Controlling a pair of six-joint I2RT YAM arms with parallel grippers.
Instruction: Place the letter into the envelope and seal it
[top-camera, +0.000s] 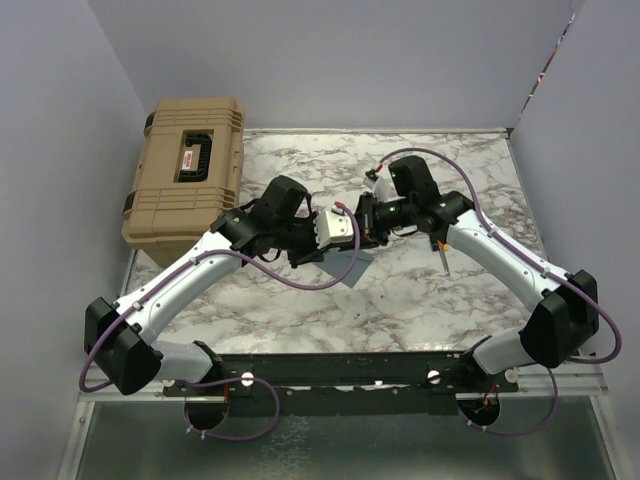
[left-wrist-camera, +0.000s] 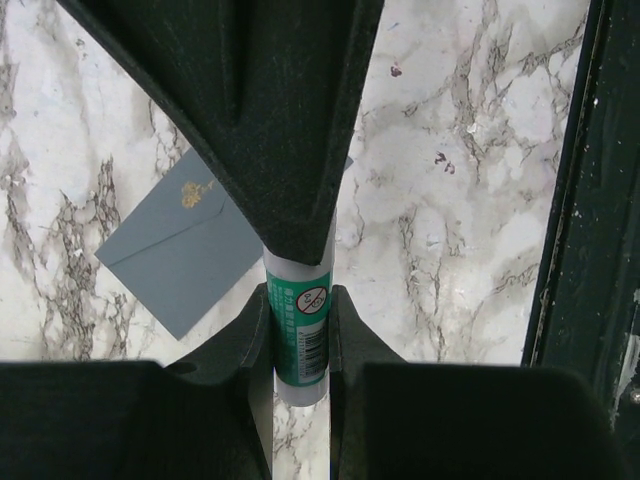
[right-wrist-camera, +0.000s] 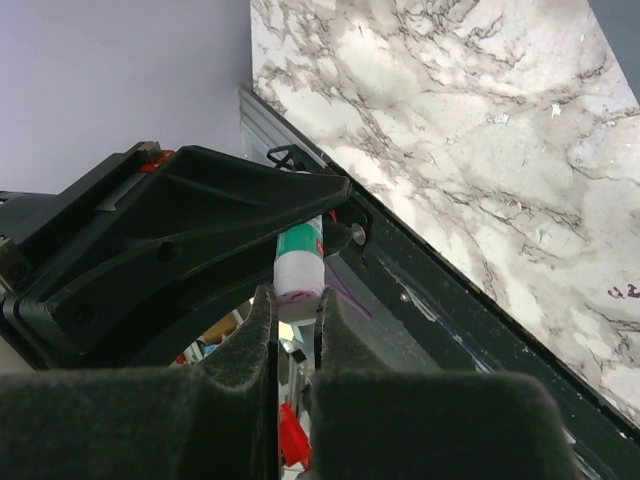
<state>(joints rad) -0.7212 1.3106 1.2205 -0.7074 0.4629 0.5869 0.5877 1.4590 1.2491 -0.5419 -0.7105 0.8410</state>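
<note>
A slate blue-grey envelope (left-wrist-camera: 185, 255) with a small gold mark lies flat on the marble table, also seen under the two wrists (top-camera: 352, 266). Above it the arms meet tip to tip on a green-and-white glue stick (left-wrist-camera: 300, 330). My left gripper (left-wrist-camera: 300, 340) is shut on its green body. My right gripper (right-wrist-camera: 297, 300) is shut on the stick's white end (right-wrist-camera: 297, 275); its dark fingers (left-wrist-camera: 270, 120) come in from above in the left wrist view. From the top camera the left gripper (top-camera: 330, 235) and right gripper (top-camera: 362, 222) nearly touch. The letter shows in every view.
A big tan hard case (top-camera: 185, 180) stands at the back left corner. A dark metal rail (top-camera: 330, 370) runs along the table's near edge, also at the right of the left wrist view (left-wrist-camera: 590, 200). Pale walls close in the left, back and right sides.
</note>
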